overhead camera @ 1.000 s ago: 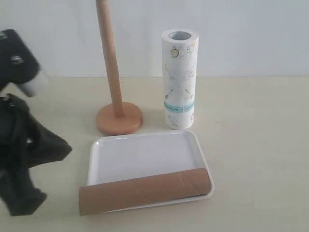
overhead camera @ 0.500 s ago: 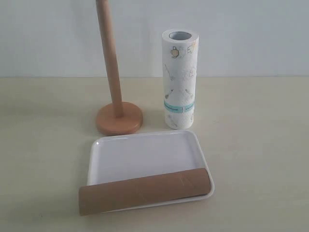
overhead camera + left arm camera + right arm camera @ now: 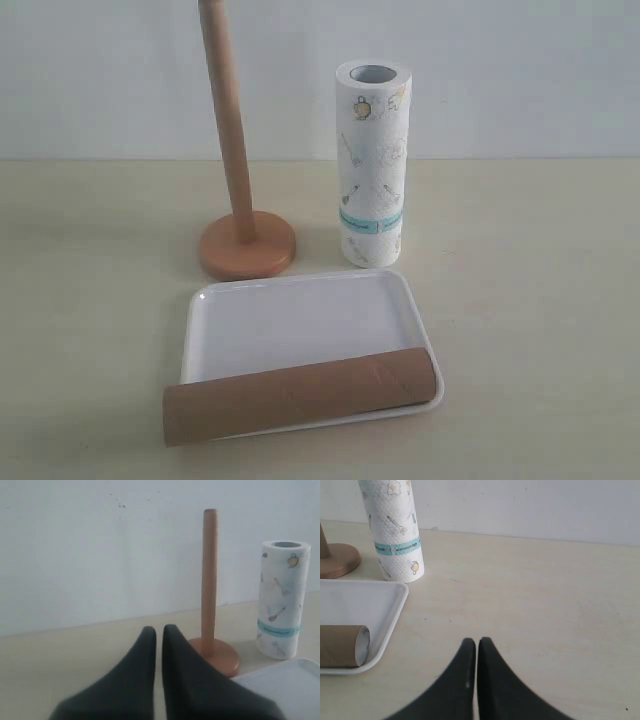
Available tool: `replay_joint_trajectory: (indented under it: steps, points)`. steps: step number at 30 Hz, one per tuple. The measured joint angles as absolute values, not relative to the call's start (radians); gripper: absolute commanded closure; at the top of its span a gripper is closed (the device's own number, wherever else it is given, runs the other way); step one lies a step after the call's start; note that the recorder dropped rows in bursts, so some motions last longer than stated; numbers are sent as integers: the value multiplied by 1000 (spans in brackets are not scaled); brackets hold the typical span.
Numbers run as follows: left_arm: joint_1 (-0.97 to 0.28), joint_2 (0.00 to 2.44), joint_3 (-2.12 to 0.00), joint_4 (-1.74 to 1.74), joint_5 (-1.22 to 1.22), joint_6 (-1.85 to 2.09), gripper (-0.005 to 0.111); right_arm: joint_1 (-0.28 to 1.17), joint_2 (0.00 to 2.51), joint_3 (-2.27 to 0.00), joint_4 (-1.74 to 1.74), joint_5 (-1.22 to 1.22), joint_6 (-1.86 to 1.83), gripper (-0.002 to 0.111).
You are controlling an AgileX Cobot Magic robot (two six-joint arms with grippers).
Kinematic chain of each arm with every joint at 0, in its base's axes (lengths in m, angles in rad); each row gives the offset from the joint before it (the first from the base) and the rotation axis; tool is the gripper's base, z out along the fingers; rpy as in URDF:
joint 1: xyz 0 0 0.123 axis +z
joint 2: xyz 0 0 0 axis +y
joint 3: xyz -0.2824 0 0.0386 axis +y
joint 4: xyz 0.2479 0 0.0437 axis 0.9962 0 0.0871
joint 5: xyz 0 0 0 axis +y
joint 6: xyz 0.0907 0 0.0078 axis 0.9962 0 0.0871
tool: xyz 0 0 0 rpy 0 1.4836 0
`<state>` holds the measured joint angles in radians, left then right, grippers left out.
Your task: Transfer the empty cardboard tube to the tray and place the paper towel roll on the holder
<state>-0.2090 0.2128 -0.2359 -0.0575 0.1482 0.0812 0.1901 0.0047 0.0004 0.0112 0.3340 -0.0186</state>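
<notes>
Your left arm's pulled clear, so the cardboard tube [image 3: 300, 395] lies on the tray [image 3: 300, 310] (jaws both pressed together) — paper towel roll [image 3: 372, 165] next.

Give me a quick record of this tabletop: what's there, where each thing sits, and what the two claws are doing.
cardboard tube: lying across the tray's near edge, one end overhanging the rim
tray: white, flat on the table, otherwise bare
paper towel roll: upright on the table beside the holder, not on it
holder: dowel bare, standing behind the tray
left gripper: shut, holding nothing
right gripper: shut, holding nothing
remaining step: roll onto holder
</notes>
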Motion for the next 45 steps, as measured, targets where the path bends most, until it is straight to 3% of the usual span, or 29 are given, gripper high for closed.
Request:
replay_joint_trajectory:
  steps: [8, 16, 45]
  points:
    - [-185, 13, -10, -77, 137, 81, 103, 190, 5, 0, 11, 334, -19, 107]
    - [-169, 4, -4, -77, 297, 81, 103, 190, 5, 0, 11, 334, -19, 107]
    - [-116, 4, -4, -77, 308, 19, 103, 190, 5, 0, 11, 334, -19, 107]
